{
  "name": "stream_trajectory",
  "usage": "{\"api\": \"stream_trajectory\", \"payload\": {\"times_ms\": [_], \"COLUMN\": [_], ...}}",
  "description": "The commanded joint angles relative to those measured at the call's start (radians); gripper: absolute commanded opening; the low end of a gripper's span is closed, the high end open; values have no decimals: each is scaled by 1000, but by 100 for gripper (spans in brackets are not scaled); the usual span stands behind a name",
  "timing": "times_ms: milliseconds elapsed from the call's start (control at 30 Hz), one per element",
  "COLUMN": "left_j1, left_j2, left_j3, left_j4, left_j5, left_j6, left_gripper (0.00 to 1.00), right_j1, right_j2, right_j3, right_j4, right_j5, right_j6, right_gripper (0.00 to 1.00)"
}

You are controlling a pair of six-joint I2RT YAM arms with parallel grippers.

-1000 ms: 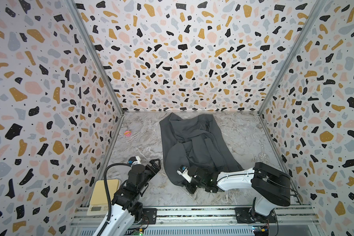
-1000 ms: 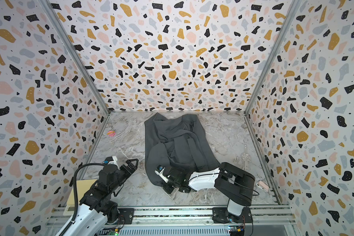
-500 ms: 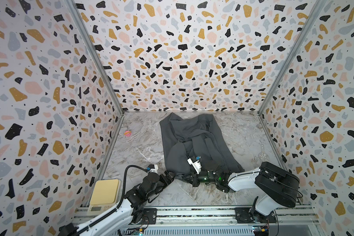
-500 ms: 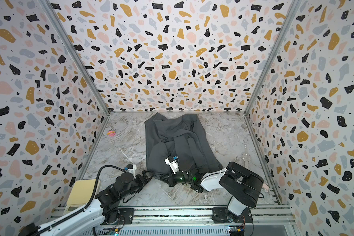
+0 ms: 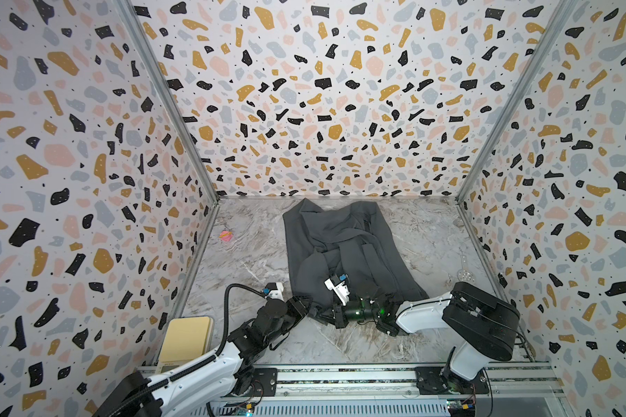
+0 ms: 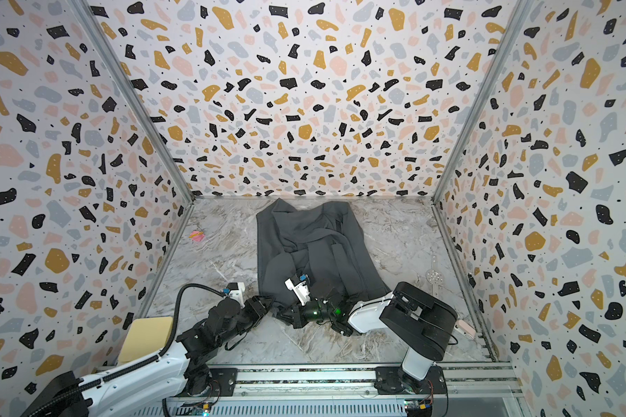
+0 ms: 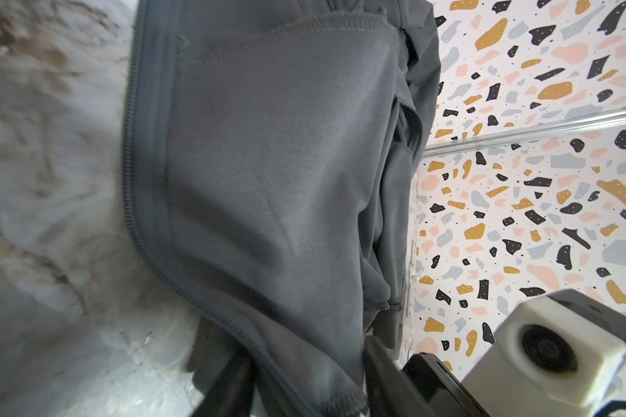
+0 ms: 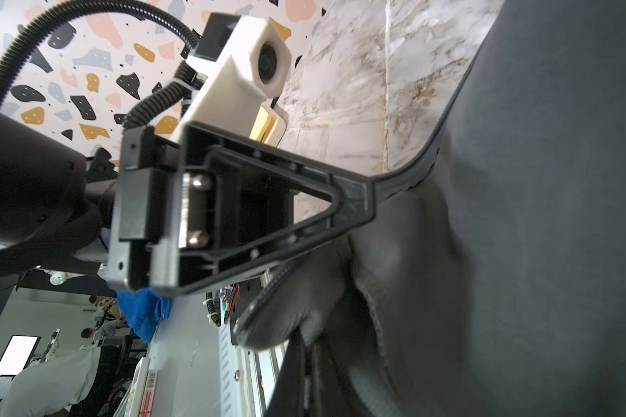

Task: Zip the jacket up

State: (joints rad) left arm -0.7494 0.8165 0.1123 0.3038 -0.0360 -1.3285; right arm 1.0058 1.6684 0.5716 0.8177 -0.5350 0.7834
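The dark grey jacket (image 5: 340,245) lies crumpled on the marble floor, seen in both top views (image 6: 311,245), with its near hem towards the arms. My left gripper (image 5: 307,307) reaches in low from the left and is closing on the hem's left corner. In the left wrist view grey fabric (image 7: 275,162) fills the gap of this gripper (image 7: 304,382), and a line of zipper teeth (image 7: 127,162) runs along the jacket's edge. My right gripper (image 5: 324,315) is shut on the hem right beside it. In the right wrist view its fingers (image 8: 311,361) pinch a dark fold.
A small pink scrap (image 5: 226,235) lies by the left wall. A beige pad (image 5: 187,337) sits at the front left corner and a clear plastic piece (image 5: 465,274) near the right wall. The metal rail (image 5: 340,377) runs along the front. Patterned walls enclose three sides.
My left arm dropped and reached right to the jacket's near corner, and its jaws began closing from wide open onto the fabric. My right gripper stayed shut on the hem, rising a little.
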Motion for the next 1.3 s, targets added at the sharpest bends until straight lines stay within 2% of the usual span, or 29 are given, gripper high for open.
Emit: {"api": "stream_trajectory", "payload": {"times_ms": [0, 33, 67, 133, 233, 367, 400, 433, 567, 733, 867, 967, 1100, 1133, 1200, 1267], "left_j1": [-8, -8, -8, -7, 1, 16, 18, 22, 25, 25, 27, 28, 30, 30, 25, -20], "left_j2": [18, 21, 24, 31, 63, 115, 125, 137, 196, 240, 219, 251, 409, 463, 556, 637], "left_j3": [24, 38, 58, 110, 232, 374, 402, 437, 564, 682, 785, 938, 1173, 1227, 1293, 1298], "left_j4": [37, 17, -15, -123, -304, -458, -485, -513, -635, -799, -959, -1133, -1344, -1387, -1412, -1370], "left_j5": [1, -10, -32, -89, -195, -305, -324, -347, -406, -446, -563, -708, -945, -971, -933, -852], "left_j6": [8, 19, 38, 105, 250, 405, 434, 484, 610, 689, 724, 761, 811, 815, 827, 841], "left_gripper": [10, 0, 0, 0, 0, 0, 0, 0, 0, 0, 0, 0, 0, 0, 0, 0], "right_j1": [4, 0, -6, -27, -90, -239, -275, -324, -527, -672, -717, -724, -725, -725, -725, -725], "right_j2": [-21, -38, -63, -132, -266, -460, -501, -547, -660, -637, -588, -576, -563, -560, -565, -582], "right_j3": [52, 66, 79, 96, 109, 95, 87, 71, -2, -52, -61, -58, -48, -45, -44, -49], "right_j4": [-90, -155, -233, -386, -623, -885, -927, -964, -1040, -1062, -1045, -1042, -1039, -1039, -1042, -1046], "right_j5": [-1, 17, 36, 90, 192, 314, 335, 350, 314, 275, 258, 293, 314, 311, 309, 306], "right_j6": [-37, -57, -80, -121, -161, -159, -159, -161, -191, -264, -296, -306, -317, -320, -326, -326], "right_gripper": [8, 22, 33, 46, 56, 71, 79, 83, 85, 85, 85, 85, 84, 84, 84, 84]}}
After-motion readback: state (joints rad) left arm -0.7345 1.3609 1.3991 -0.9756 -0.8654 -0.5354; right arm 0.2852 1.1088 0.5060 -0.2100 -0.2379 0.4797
